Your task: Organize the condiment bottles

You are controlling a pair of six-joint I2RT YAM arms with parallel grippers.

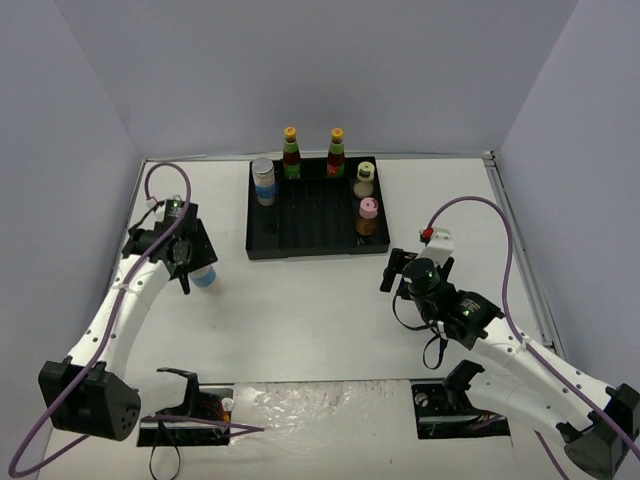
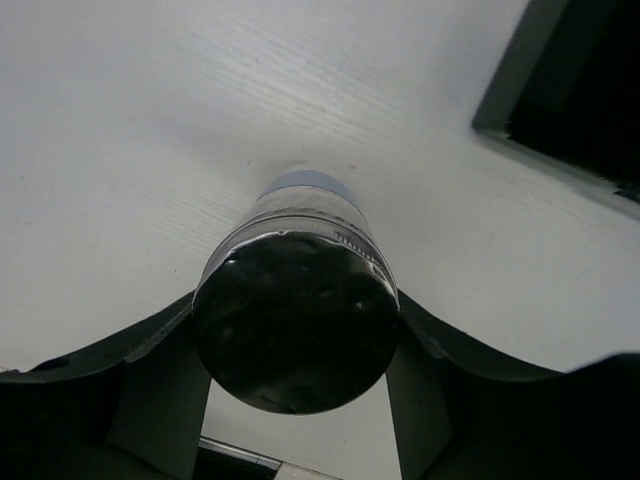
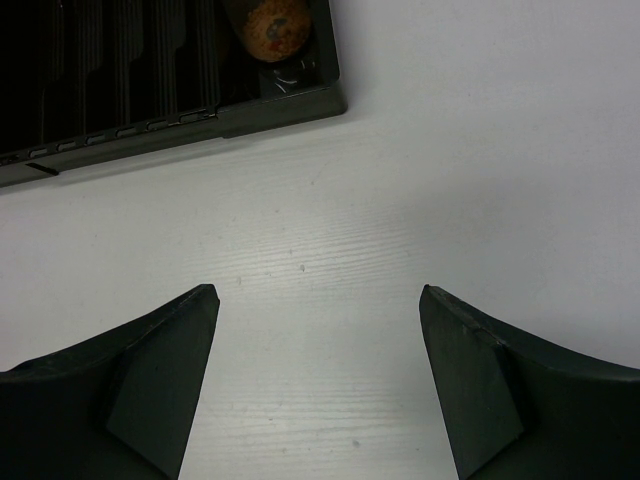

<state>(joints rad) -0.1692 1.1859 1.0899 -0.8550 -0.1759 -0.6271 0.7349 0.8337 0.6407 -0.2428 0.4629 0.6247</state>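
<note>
My left gripper is shut on a clear silver-capped, blue-labelled jar to the left of the black tray. In the left wrist view the jar has its cap between the fingers and its base above the table. In the tray stand two slim yellow-capped bottles, another silver-capped jar, a cream bottle and a pink-capped bottle. My right gripper hangs open over bare table near the tray's front right corner, holding nothing.
The tray's corner shows at the upper right of the left wrist view. In the right wrist view the tray's front rim and the base of a brown-filled bottle lie ahead of the open right gripper. Grey walls enclose the table.
</note>
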